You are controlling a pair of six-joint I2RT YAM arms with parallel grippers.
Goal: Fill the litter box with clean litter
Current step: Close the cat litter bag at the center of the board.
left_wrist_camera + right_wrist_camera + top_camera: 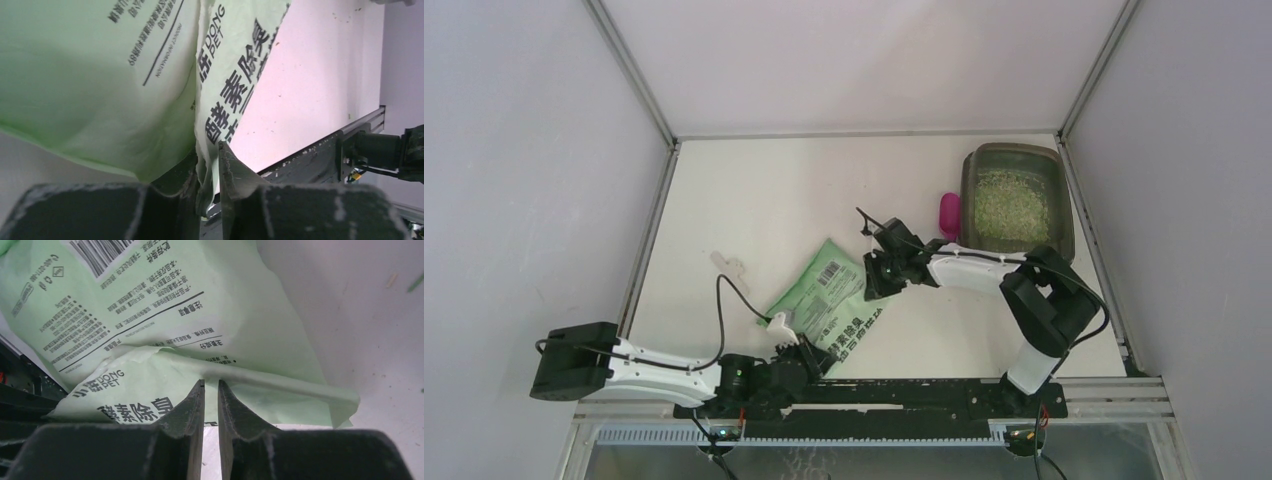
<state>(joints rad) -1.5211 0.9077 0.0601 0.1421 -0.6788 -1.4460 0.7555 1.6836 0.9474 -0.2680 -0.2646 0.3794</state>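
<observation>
The litter box (1065,215) stands at the far right corner, with clean litter (1009,205) spread inside it. A light-green printed bag (829,295) lies flat on the table in the middle. My left gripper (812,352) is at the bag's near corner. In the left wrist view its jaws (207,149) stand slightly apart, with the bag's crumpled edge (210,100) hanging loosely between them. My right gripper (874,275) is at the bag's right edge. Its jaws (210,382) are narrowly parted over the edge of the bag's folded flap (260,380), and bare table shows through the gap.
A magenta scoop (948,215) lies just left of the litter box. A small white piece (729,265) lies on the table left of the bag. A black rail (904,395) runs along the near edge. Enclosure walls close in both sides and the back.
</observation>
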